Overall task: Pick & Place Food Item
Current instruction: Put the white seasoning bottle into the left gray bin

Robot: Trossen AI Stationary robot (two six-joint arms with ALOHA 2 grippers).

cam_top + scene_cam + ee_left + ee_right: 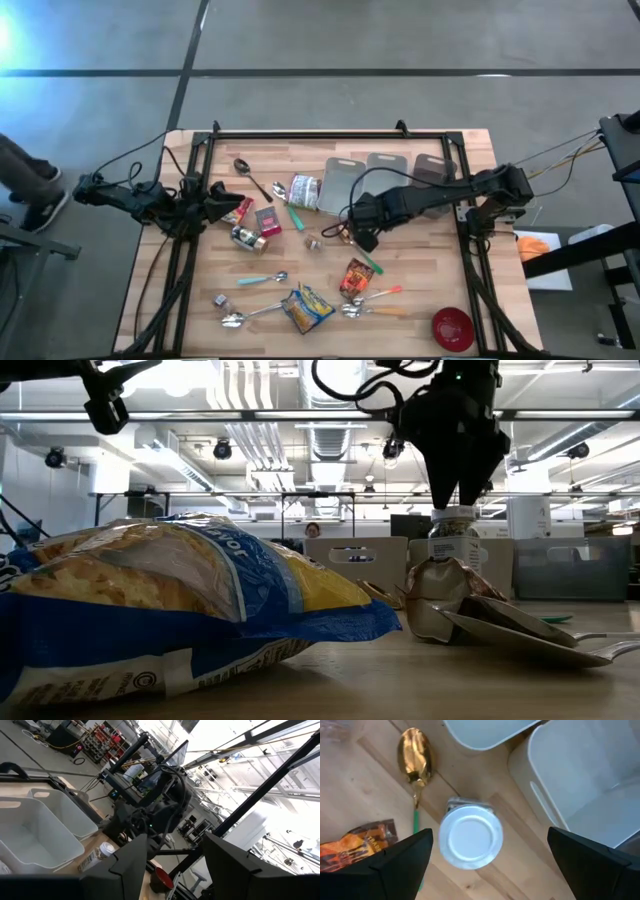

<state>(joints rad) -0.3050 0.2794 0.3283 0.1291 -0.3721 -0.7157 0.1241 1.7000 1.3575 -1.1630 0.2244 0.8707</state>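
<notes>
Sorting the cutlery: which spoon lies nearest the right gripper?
The gold-bowled spoon with the green handle, beside the white-lidded jar under the open right gripper; the other spoons lie farther away.

Three grey bins (pixel 390 172) line the table's far edge — a red bowl (pixel 452 327) sits near.
</notes>
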